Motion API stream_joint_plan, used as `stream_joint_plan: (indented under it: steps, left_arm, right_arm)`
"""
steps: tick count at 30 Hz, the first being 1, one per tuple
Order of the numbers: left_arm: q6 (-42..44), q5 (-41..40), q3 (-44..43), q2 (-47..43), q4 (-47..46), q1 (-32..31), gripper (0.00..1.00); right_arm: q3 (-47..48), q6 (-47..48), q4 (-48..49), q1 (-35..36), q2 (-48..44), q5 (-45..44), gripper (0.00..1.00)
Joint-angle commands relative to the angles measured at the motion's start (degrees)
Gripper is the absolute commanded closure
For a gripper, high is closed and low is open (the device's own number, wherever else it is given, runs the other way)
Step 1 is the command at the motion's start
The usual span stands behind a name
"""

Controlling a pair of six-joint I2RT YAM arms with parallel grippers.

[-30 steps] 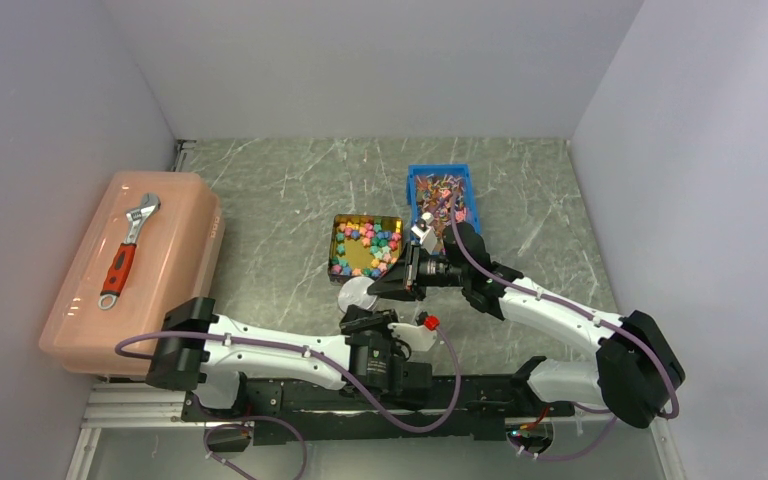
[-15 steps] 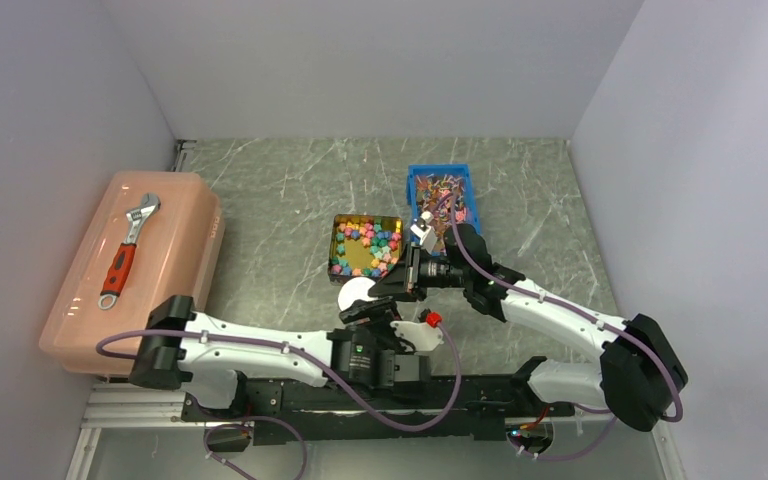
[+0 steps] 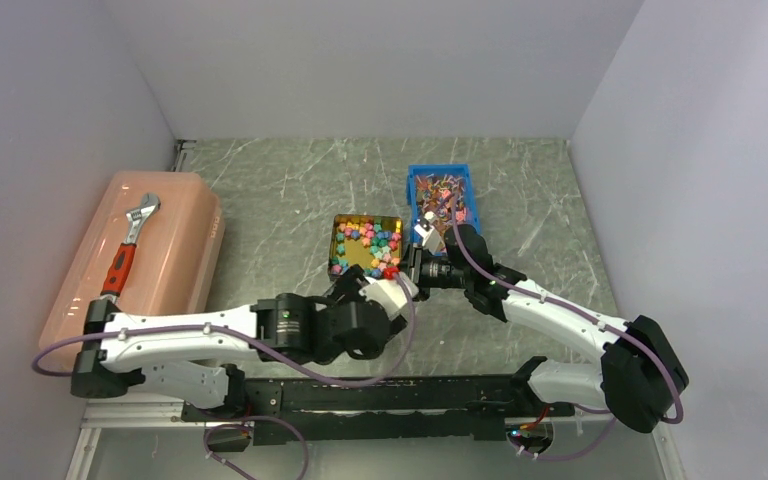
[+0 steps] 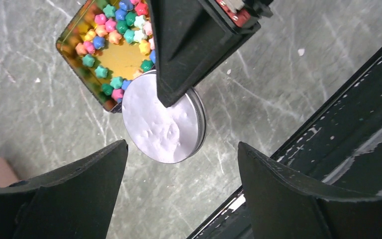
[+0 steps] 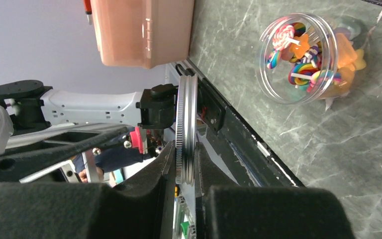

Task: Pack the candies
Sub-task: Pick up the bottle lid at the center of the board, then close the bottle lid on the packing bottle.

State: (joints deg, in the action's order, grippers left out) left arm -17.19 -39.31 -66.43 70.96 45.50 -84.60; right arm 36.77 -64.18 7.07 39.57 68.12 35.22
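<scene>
Candies (image 3: 365,243) in mixed pastel colours are heaped in a gold tin (image 4: 123,59) at the middle of the bench (image 3: 280,190). A round silver lid (image 4: 161,124) is clenched on edge by the right hand (image 5: 186,167), just beside the tin's near corner. The left hand (image 4: 181,149) is spread wide, grasping nothing, with the lid seen between its fingers.

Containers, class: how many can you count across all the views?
4: pink box at the left, tin mid-table, blue bin behind it to the right, clear jar only in the right wrist view. Arms may hide more.
</scene>
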Motion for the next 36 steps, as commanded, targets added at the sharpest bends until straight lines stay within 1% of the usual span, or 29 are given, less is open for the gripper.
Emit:
stream_joint_plan:
  steps: [1,4,6,9,14,19,23,28,32,36]
  left_arm:
    - [-1.02,8.72,2.06,-4.74,-5.99,4.39,0.12]
    - [-2.26,12.55,3.86,-7.56,-7.54,8.18,0.09]
    - [-3.49,14.11,4.89,-9.30,-7.93,11.10,0.04]
    - [-5.99,17.19,6.40,-11.55,-7.63,15.84,0.03]
    - [-9.66,25.73,11.24,-16.43,-9.19,25.59,0.03]
    - [-12.22,34.62,15.89,-19.87,-10.85,35.15,0.03]
    - [-13.64,41.91,19.32,-20.34,-11.91,43.42,0.04]
    - [-14.55,50.52,22.38,-19.45,-13.49,51.09,0.06]
    - [-15.33,55.17,24.48,-18.81,-14.74,55.82,0.09]
    - [-16.34,59.34,26.80,-18.58,-16.41,59.38,0.15]
  right_arm:
    - [-0.34,2.53,0.19,-0.37,-1.71,-1.78,1.00]
    - [-0.77,2.64,1.33,-0.46,-1.43,-1.80,1.00]
    - [-1.33,2.36,3.13,-0.46,-1.09,-1.87,1.00]
    - [-2.48,1.58,6.09,-0.50,-0.15,-1.97,1.00]
    - [-4.28,0.04,12.20,-0.50,1.47,-2.65,1.00]
    - [-6.35,-2.63,20.80,-0.53,4.78,-2.92,1.00]
    - [-7.24,-4.17,27.16,-0.29,7.93,-3.13,1.00]
    - [-7.57,-4.67,32.10,-0.29,11.94,-4.36,1.00]
    - [-7.68,-6.65,38.07,-0.12,15.84,-4.32,1.00]
    - [-7.20,-7.39,41.73,0.43,20.11,-4.20,1.00]
